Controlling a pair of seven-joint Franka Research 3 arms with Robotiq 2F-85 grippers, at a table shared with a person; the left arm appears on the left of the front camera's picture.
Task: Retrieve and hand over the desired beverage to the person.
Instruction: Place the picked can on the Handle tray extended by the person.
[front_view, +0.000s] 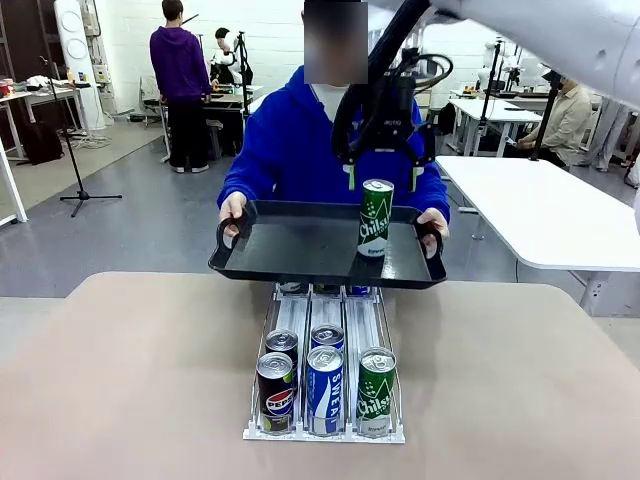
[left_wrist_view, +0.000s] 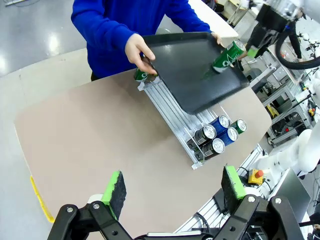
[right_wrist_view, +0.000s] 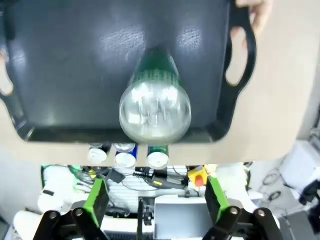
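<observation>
Green can (front_view: 376, 218) stands upright near the right edge of the black tray (front_view: 290, 250) the person (front_view: 280, 150) holds over the tabletop's far edge. Right gripper (front_view: 381, 172) just above it, fingers spread, gripping nothing; best withdrawn straight up, not clipping the can. Left gripper (left_wrist_view: 174, 186) fingers apart, empty.

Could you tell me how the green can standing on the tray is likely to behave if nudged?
The green can is tall and narrow, so it probably tips easily. Once down, its round body would likely roll across the smooth tray.
</observation>
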